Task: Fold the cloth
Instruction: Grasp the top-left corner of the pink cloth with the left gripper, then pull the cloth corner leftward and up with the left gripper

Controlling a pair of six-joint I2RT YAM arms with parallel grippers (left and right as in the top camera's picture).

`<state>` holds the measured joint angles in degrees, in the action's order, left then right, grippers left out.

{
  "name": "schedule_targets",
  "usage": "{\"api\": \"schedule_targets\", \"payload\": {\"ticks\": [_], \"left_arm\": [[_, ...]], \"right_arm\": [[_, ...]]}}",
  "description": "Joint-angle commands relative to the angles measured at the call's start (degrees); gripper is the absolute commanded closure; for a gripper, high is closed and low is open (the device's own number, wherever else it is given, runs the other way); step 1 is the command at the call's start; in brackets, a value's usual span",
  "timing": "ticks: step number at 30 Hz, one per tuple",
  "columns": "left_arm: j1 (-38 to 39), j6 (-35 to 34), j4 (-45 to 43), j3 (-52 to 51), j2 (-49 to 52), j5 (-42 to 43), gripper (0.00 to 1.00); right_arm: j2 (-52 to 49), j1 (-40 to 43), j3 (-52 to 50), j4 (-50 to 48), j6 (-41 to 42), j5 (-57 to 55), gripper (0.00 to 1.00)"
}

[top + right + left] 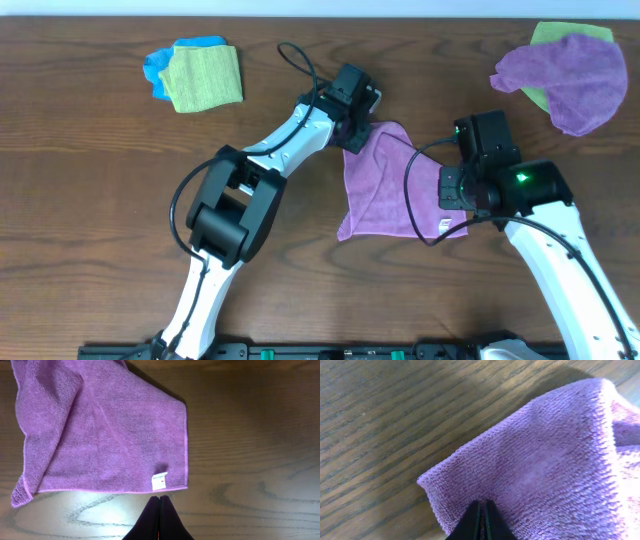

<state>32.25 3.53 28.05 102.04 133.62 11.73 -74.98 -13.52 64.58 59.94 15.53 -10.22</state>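
The pinkish-purple cloth (385, 185) lies rumpled and mostly spread out in the middle of the table. My left gripper (482, 506) is at its far left corner, shut on the cloth (545, 460), with purple pile showing in the thin slit between the fingers. That corner looks raised and casts a shadow on the wood. In the right wrist view the cloth (100, 430) has a small white tag (159, 481) at its near edge. My right gripper (160, 497) is shut with nothing in it, its tips well above the cloth.
A more violet purple cloth (565, 75) lies over a lime-green one (555, 35) at the back right. At the back left a lime-green cloth (203, 75) lies on a blue one (155, 68). Bare wooden table (100, 200) surrounds them.
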Motion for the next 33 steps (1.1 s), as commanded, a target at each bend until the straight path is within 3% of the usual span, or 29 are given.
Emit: {"api": "schedule_targets", "payload": {"ticks": [1,20,33], "left_arm": [[-0.6,1.6,0.0,1.1,-0.1,-4.2,0.94],[-1.5,4.2,0.9,1.1,2.8,-8.2,0.94],[-2.7,5.7,2.4,1.1,3.6,-20.4,0.94]], "right_arm": [[0.0,0.2,-0.1,-0.4,1.0,0.2,0.98],[0.0,0.2,-0.1,-0.3,0.9,0.2,0.98],[0.0,0.2,-0.1,0.0,0.5,0.1,0.98]]}}
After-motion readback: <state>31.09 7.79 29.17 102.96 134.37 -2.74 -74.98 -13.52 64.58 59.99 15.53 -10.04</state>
